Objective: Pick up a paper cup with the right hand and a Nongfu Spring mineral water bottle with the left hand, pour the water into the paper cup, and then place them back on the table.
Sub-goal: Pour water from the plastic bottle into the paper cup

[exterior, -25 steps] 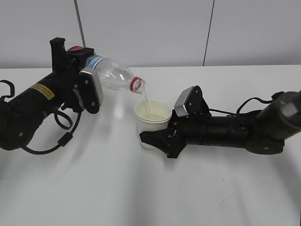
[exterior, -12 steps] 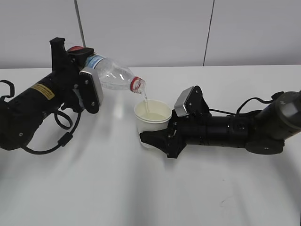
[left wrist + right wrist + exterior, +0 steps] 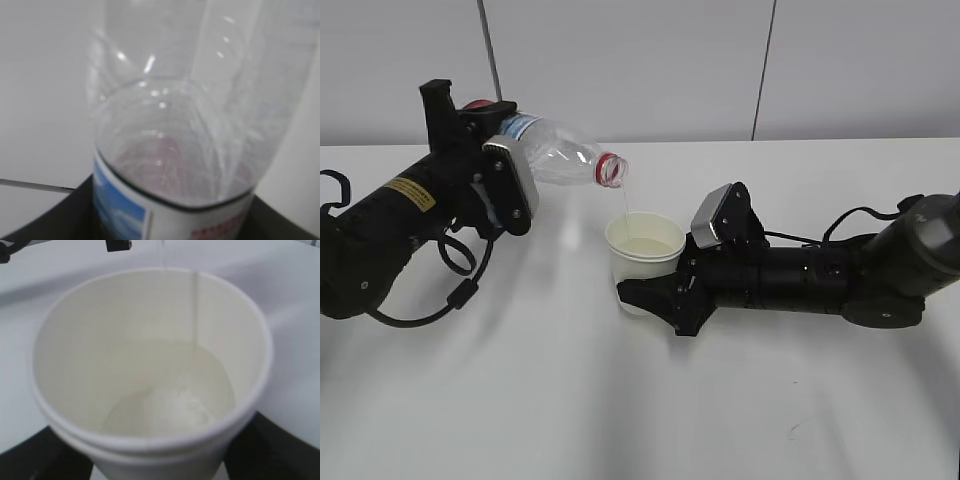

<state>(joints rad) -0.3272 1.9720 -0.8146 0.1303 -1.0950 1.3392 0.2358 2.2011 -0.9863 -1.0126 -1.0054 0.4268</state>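
Bottle mouth has lifted since the earlier frame; the Nongfu Spring mineral water bottle (image 3: 555,160), clamped in the left hand (image 3: 498,178), trickles thinly. Right hand (image 3: 655,297) jaws grip the paper cup (image 3: 642,255) below. Pour likely ending.

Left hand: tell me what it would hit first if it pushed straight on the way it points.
Probably nothing: the left hand and its bottle aim rightward above the cup; depth is unclear.
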